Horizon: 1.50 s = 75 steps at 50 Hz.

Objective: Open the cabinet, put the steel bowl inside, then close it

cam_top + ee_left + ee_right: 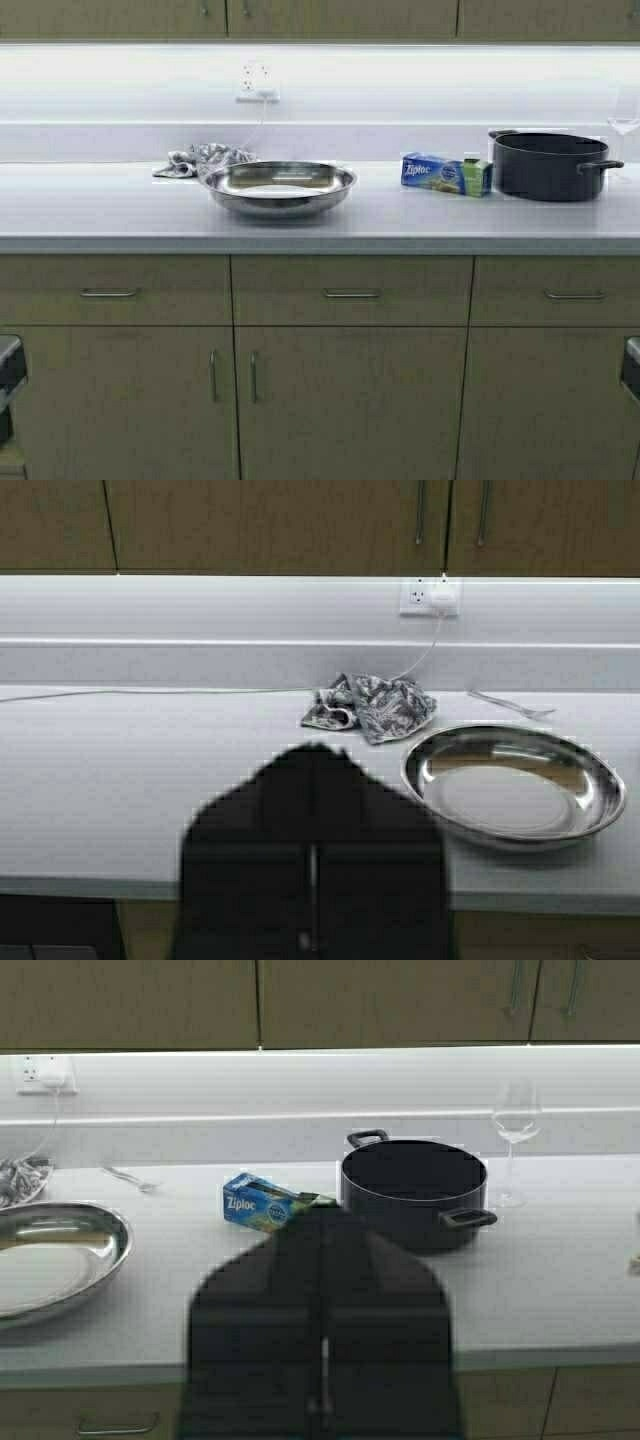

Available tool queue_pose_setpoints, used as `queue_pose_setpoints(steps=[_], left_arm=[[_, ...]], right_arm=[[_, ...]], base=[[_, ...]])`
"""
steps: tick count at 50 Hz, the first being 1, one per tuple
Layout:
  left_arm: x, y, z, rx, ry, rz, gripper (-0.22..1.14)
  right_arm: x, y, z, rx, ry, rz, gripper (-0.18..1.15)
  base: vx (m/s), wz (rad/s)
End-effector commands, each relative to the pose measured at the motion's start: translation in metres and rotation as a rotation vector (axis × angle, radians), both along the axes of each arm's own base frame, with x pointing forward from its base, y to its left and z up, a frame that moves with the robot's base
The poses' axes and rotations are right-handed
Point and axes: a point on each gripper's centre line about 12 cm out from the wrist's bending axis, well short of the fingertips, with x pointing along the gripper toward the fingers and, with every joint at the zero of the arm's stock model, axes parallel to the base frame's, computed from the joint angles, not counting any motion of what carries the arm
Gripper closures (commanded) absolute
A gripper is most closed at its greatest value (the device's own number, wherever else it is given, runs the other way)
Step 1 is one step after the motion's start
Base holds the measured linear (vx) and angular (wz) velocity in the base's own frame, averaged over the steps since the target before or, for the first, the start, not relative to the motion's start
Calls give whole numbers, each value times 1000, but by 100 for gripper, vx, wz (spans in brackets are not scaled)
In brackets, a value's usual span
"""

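Observation:
The steel bowl point(280, 186) sits upright on the white counter point(100, 210), left of centre. It also shows in the left wrist view as the steel bowl point(514, 785) and at the edge of the right wrist view as the steel bowl point(50, 1255). The cabinet point(340, 18) hangs above the counter with both tan doors closed; its bar handles point(452, 510) show in the left wrist view. My left gripper point(318, 750) is shut and empty, held back in front of the counter edge. My right gripper point(322, 1212) is likewise shut and empty, facing the pot.
A black two-handled pot point(548, 164) stands at the right with a blue Ziploc box point(445, 174) beside it. A wine glass point(515, 1135) stands behind the pot. A crumpled cloth point(205, 158) and a fork point(505, 705) lie behind the bowl. Base cabinets point(350, 370) are below.

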Motion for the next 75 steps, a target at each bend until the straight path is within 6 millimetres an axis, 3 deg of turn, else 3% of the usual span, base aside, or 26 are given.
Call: queue_pose_setpoints(steps=[1,5,45,75], left_arm=[[1,-1,0,14,-6,-4,94],[1,-1,0,14,-6,-4,84],[6,0,-2,10,-6,-3,89],[6,0,-20,-5,45,-4,89]], right_arm=[[2,7,5,6,-8,35,93],[2,12,4,-2,1,59,88],[9,13,-10,-4,67,63,92],[16,20,-19,-13,113,92,92]], base=[[1,3],[2,4],[8,12],[27,6]])
